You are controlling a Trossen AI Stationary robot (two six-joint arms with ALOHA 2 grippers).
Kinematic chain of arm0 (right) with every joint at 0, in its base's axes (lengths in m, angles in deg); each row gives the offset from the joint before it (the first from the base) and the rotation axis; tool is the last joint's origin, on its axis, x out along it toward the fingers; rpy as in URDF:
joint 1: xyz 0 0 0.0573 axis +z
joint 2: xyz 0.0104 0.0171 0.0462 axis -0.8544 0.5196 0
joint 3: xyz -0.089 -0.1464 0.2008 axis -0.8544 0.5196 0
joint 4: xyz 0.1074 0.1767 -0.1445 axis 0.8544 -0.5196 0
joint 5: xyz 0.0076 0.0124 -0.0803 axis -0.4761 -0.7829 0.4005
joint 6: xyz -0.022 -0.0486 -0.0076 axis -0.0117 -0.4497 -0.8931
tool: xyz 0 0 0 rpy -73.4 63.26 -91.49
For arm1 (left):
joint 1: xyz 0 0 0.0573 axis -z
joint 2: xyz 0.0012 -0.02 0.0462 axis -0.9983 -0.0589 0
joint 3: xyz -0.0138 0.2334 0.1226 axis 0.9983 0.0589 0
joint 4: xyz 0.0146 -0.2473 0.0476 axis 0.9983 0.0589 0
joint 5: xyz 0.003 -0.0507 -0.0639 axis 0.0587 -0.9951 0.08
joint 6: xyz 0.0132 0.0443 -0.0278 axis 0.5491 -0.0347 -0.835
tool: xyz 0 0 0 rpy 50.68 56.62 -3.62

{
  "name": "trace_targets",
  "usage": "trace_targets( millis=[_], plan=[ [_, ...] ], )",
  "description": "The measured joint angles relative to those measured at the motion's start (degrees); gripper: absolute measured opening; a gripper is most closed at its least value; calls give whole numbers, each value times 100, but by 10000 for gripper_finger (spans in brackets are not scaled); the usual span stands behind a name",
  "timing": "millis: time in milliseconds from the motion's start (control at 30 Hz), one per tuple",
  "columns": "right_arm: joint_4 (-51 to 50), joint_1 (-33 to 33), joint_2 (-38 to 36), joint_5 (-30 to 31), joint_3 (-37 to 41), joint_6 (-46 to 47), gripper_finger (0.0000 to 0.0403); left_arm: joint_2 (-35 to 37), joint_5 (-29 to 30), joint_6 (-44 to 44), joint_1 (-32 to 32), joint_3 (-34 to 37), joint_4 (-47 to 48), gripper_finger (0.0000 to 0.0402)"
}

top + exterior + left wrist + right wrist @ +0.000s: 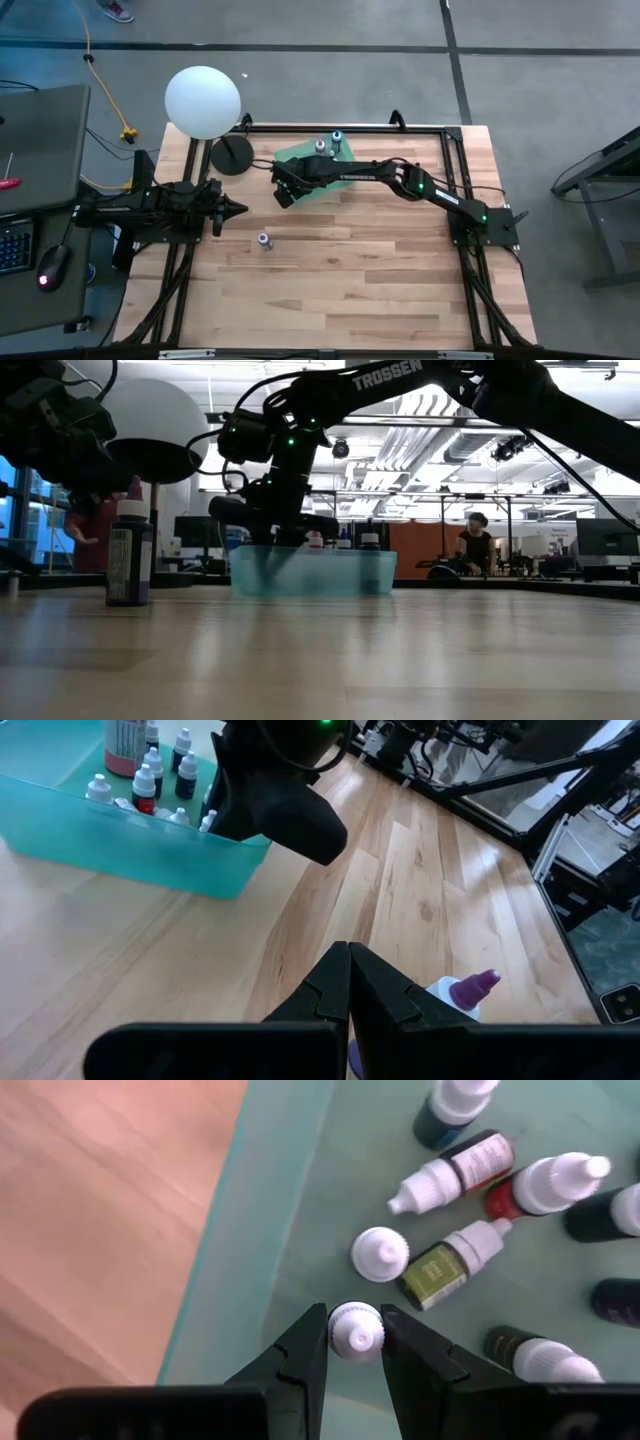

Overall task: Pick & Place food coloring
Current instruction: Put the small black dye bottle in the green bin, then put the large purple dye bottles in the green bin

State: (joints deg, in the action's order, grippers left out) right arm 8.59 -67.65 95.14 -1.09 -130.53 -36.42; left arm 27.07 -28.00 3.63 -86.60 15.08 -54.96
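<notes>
A teal tray near the table's far edge holds several small food coloring bottles, some lying down, some upright. My right gripper reaches down into the tray's near left corner and is shut on one white-capped bottle. One purple bottle stands alone on the wood nearer the table's middle; it also shows in the left wrist view and in the low view. My left gripper waits shut at the table's left, above the wood, touching nothing. My right gripper pinches the ribbed white cap of a small bottle between its two fingertips. The fingers come from above, pointing steeply down. The bottle stands upright with its tip toward the camera. The cap hides its body, so I cannot tell whether it rests on the tray floor.
A big white globe on a black round base stands at the table's far left, next to the tray. A black rail frame rims the table. Bare wood lies toward the near edge. A person sits far behind the table.
</notes>
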Motion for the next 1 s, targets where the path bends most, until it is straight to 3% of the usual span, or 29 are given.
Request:
trace_targets(
  millis=[267, 667, 1000],
  plan=[
    [-32, 0, 0, -113, -22, -231, 90, 0, 2, 0, 1, 0, 0, 0],
    [-256, 0, -259, -91, -72, -516, 156, -2, -1, 0, 0, 0, -4, 0],
    [-404, 0, -807, -27, -70, -752, 161, -2, -4, 0, 0, 0, 2, 0]
  ],
)
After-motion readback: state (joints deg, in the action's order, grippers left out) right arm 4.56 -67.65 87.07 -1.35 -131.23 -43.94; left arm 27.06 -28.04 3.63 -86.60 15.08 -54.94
